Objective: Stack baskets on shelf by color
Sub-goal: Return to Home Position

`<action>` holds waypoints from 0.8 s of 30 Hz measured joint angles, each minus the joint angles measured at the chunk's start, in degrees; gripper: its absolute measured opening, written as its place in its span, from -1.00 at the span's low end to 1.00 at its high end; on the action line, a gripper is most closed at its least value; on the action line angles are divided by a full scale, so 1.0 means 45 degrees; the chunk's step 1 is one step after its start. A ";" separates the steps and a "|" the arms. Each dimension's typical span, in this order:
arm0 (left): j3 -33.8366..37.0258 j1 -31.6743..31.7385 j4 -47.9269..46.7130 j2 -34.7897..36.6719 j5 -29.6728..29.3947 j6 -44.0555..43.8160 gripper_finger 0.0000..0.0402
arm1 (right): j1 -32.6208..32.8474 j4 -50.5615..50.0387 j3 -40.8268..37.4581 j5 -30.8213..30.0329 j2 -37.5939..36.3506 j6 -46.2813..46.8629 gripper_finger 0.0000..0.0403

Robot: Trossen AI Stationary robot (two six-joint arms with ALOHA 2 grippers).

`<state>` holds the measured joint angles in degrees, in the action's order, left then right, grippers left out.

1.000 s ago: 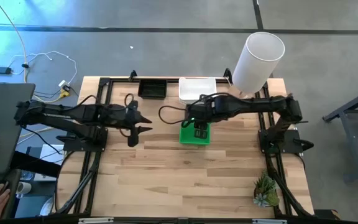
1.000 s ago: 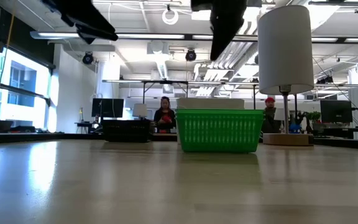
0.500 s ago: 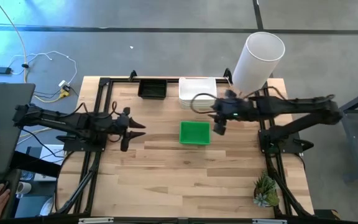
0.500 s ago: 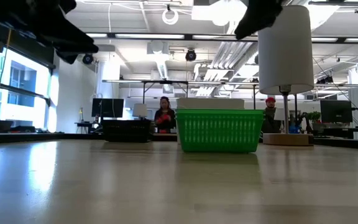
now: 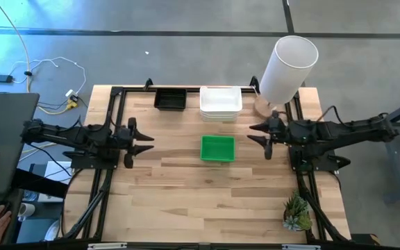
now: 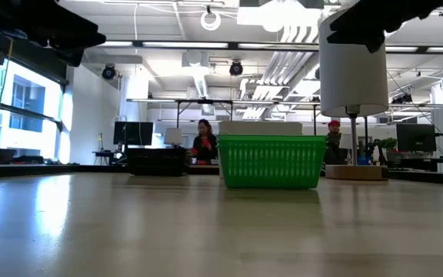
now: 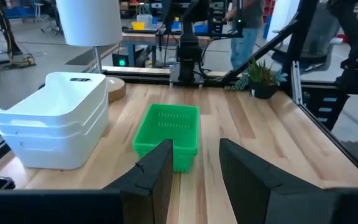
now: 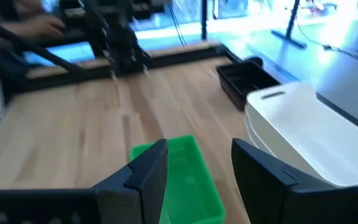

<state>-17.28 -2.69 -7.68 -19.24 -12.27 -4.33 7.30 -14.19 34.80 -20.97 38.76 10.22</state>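
Green baskets [image 5: 217,148] sit mid-bench [image 5: 186,208], bare wood all round. White baskets [image 5: 221,103] and black baskets [image 5: 170,98] hug the far edge. Left gripper [image 5: 148,142] and right gripper [image 5: 252,132] flank the green ones, well clear, fingers spread.

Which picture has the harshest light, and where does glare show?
Low view: bright ceiling lights backlight the left arm and right arm into silhouettes; the table shows a sheen. Right wrist view: daylight glares beyond the white baskets. High view: even light.
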 joint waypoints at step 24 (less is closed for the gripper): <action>0.2673 -0.0011 0.1247 0.1638 -0.0074 -0.0997 -0.40 | 0.0916 0.2081 -0.3360 0.0196 -0.3968 -0.0564 -0.18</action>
<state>-5.25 -2.74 -2.07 -11.87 -12.60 -8.82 11.42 -4.83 19.67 -20.09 20.90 7.68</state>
